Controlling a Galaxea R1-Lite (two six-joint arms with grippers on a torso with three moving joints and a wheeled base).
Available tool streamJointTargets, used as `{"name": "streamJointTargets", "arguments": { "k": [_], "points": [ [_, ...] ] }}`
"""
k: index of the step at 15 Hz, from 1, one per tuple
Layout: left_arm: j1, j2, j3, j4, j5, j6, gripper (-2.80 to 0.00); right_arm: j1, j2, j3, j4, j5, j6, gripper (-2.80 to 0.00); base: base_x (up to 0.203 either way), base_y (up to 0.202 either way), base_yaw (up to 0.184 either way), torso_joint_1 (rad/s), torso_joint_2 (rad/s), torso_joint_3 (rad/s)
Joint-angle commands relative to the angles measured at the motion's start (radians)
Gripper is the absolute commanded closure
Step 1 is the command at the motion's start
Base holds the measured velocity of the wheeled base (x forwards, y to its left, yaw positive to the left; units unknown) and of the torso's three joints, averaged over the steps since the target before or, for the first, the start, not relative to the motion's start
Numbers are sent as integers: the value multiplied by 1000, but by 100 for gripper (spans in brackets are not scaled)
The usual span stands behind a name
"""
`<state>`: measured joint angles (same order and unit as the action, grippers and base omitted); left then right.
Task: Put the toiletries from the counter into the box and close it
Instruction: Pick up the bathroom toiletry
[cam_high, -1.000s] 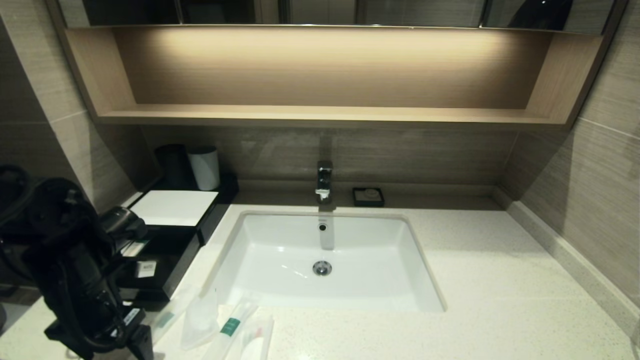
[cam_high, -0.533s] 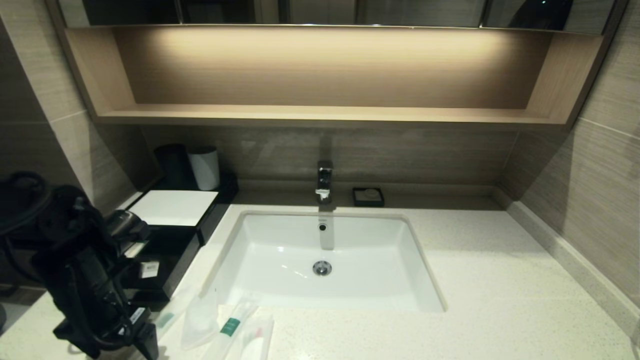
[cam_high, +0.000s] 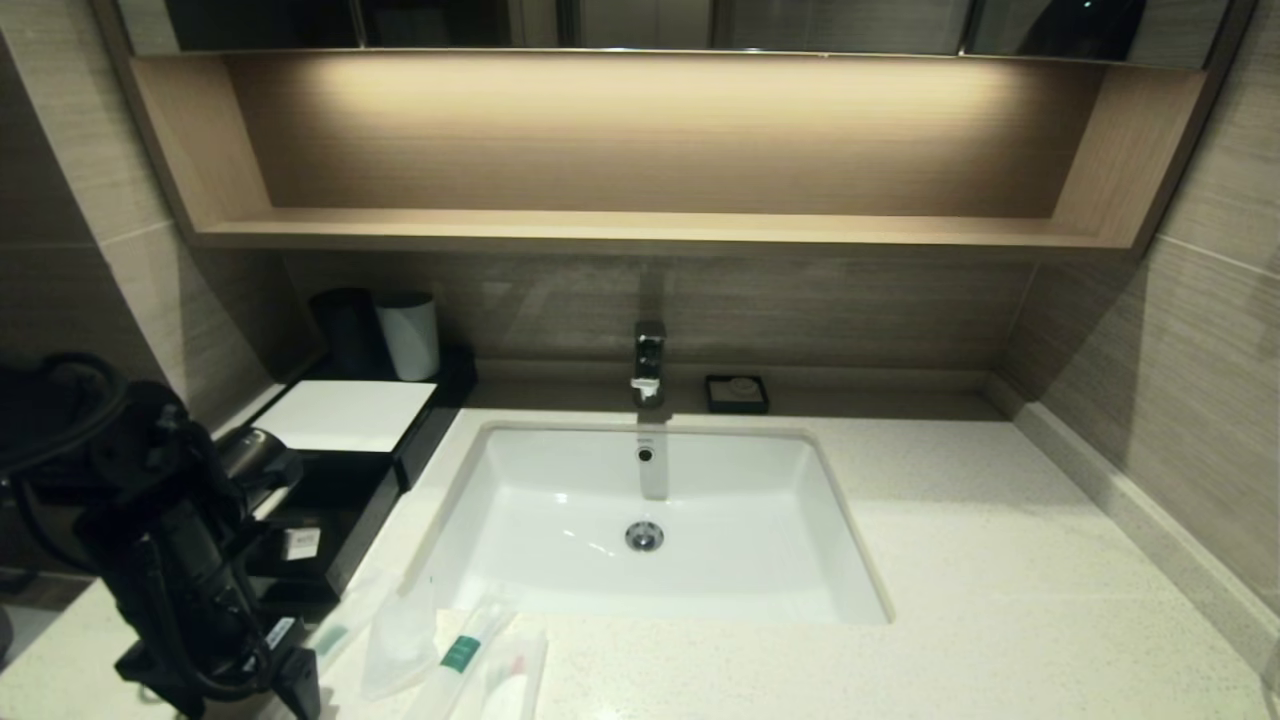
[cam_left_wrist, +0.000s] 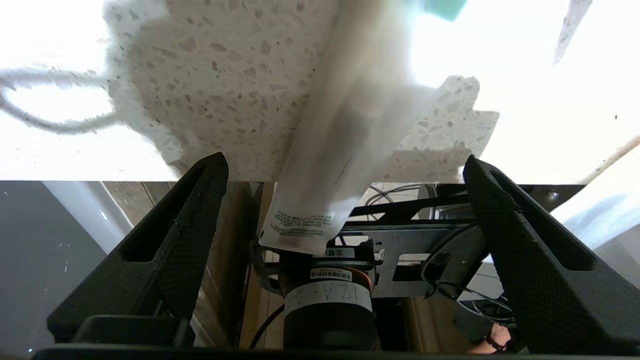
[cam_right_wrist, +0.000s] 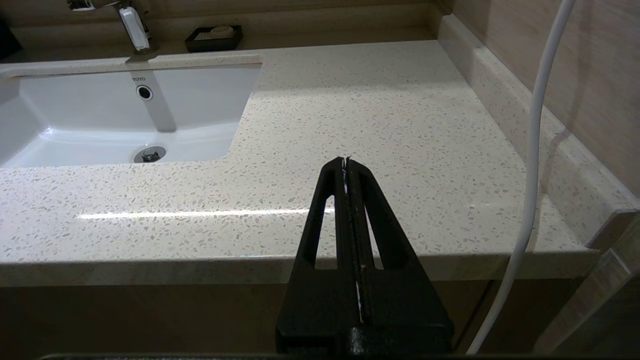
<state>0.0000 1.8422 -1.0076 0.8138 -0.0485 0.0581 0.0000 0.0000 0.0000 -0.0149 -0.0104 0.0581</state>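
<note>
Now left tool (cam_left_wrist: 345, 167) wide, astride overhanging packet (cam_left_wrist: 345, 135)

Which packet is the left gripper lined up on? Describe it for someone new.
Start at the white sink and drop to the counter's near-left edge. The leftmost slim packet lies there beside the black box, its end overhanging the edge between the open left gripper.

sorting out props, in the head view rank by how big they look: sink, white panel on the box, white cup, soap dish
1. sink
2. white panel on the box
3. white cup
4. soap dish

Cup and dish look fairly close; both stand at the back.
</note>
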Motion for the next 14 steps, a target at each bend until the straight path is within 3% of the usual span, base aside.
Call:
{"name": "streamJointTargets", "arguments": {
  "k": [1, 4, 5, 12, 14],
  "points": [
    [5, 12, 3, -4, -1, 0, -280, 0, 2, 0, 0, 0, 0, 0, 0, 0, 0, 0, 0, 0],
    [6, 14, 22, -34, -4, 1, -280, 1, 2, 0, 0, 0, 0, 0, 0, 0, 0, 0, 0, 0],
    [9, 14, 31, -50, -5, 2, 0, 1, 2, 0, 0, 0, 0, 0, 0, 0, 0, 0, 0, 0],
    [11, 8, 34, -53, -11, 0, 0, 1, 0, 0, 0, 0, 0, 0, 0, 0, 0, 0, 0, 0],
    [11, -14, 31, -53, -37, 30, 0, 0, 2, 0, 0, 0, 0, 0, 0, 0, 0, 0, 0, 0]
  ]
}}
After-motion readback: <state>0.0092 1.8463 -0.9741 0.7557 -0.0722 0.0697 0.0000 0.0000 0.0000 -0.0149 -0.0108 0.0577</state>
